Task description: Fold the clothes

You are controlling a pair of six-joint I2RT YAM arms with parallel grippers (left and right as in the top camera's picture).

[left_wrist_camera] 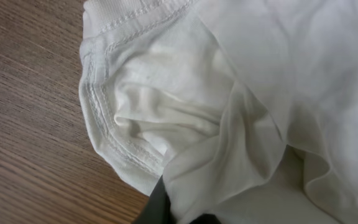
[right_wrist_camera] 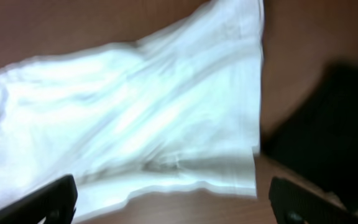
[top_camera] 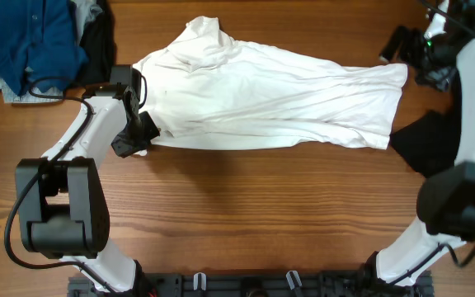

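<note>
- Overhead, the white shirt (top_camera: 270, 95) lies spread lengthwise across the upper middle of the frame, wrinkled, with a bulge of cloth jutting at its upper left and a straight edge at its right end
- Its lower edge runs almost level, and below it a broad band of bare wooden table (top_camera: 254, 214) reaches toward the bottom of the frame
- At the upper left a blue garment (top_camera: 23, 41) lies heaped, near the shirt's left end but apart from it
- At the right a black garment (top_camera: 431, 140) lies just beside the shirt's lower right corner
- The left gripper (top_camera: 136, 132) sits at the shirt's lower left corner, jaws closed tight on a bunched fold of the stitched edge; its wrist view shows cloth gathered onto one dark finger (left_wrist_camera: 157, 205) at the bottom of the frame
- The right gripper (right_wrist_camera: 173, 205) hovers by the shirt's right end, its fingers (right_wrist_camera: 51, 199) spread wide at the lower corners of its blurred wrist view, gripping nothing
</note>
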